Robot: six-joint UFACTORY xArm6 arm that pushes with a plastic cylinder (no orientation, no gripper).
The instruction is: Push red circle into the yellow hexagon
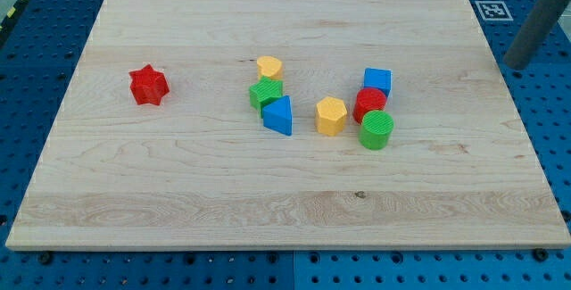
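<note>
We see a wooden board (178, 201) on a blue pegboard table (36, 40); the board's bottom corners run close to the frame edge. There are no jaws on this rig, only a rod, so no open or closed state applies. Our tip shows: a grey cylinder (535, 27) enters at the view's top right, cut off by the frame, and it is the rod, its end just right of the board, low over the pegboard.

Using the yellow hexagon (331, 115) as landmark, nearest first. The green cylinder (376, 129) is to its right and slightly toward the view's bottom. The red circle (369, 104) is just right of the hexagon, apart from it, touching the green cylinder, which covers its lower edge. It is round, so no long axis or heading can be read. The blue cube (377, 81) is right and above, touching the red circle and partly hidden behind it.

The blue triangle (279, 116) is left of the hexagon, its point up. The green block (266, 93), shape unclear, touches it farther up-left. Behind that is a small yellow block (269, 67), shape hard to make out. The red star (148, 86) is far left, well apart.

No containers on the board.
</note>
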